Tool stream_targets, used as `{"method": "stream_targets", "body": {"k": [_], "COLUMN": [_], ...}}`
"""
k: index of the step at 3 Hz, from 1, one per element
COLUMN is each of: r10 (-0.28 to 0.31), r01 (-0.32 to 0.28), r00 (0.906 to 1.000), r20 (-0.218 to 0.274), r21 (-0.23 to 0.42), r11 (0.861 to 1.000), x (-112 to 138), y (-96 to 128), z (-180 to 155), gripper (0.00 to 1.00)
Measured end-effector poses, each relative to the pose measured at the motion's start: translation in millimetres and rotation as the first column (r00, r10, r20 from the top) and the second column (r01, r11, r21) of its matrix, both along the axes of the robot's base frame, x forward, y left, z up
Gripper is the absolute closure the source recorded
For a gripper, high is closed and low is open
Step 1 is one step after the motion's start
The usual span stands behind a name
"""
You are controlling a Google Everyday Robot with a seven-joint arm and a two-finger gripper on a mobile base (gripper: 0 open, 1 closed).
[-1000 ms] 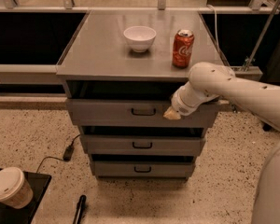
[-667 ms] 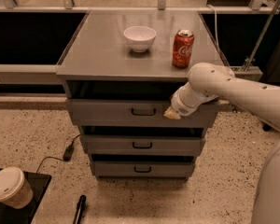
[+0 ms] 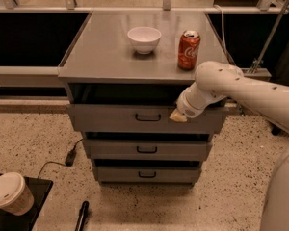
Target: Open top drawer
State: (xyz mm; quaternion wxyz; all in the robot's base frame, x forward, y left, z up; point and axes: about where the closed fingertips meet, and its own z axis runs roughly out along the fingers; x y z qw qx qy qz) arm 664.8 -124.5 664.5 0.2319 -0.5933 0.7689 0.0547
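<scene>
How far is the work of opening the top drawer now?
Done: the top drawer looks partly pulled out; its front stands forward of the two lower drawers, with a dark gap under the tabletop. In hand: the hand sits at the front's upper edge, right of the handle. Left: probably pulling further, then letting go.

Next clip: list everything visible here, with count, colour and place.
top drawer: 1, grey, under cabinet top, jutting forward
lower drawers: 2, grey, beneath it
cabinet top: 1, grey, centre
bowl: 1, white, on cabinet top
soda can: 1, red, right of bowl
lidded cup: 1, tan, bottom left
tray: 1, black, under cup
cable: 1, black, floor, left
arm: 1, white, from right
claw: 1, tan, at top drawer's front, right of handle
</scene>
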Motion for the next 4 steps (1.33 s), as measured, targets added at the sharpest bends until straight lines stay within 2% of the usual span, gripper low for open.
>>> {"method": "stream_targets", "body": {"k": [4], "r10": [0.010], "r01": [-0.010], "r00": [0.9999], "r20": [0.009], "r21": [-0.012], "r11": [1.000], "x": [-15.7], "y": [-2.3], "z": [2.2], "gripper": [1.00]}}
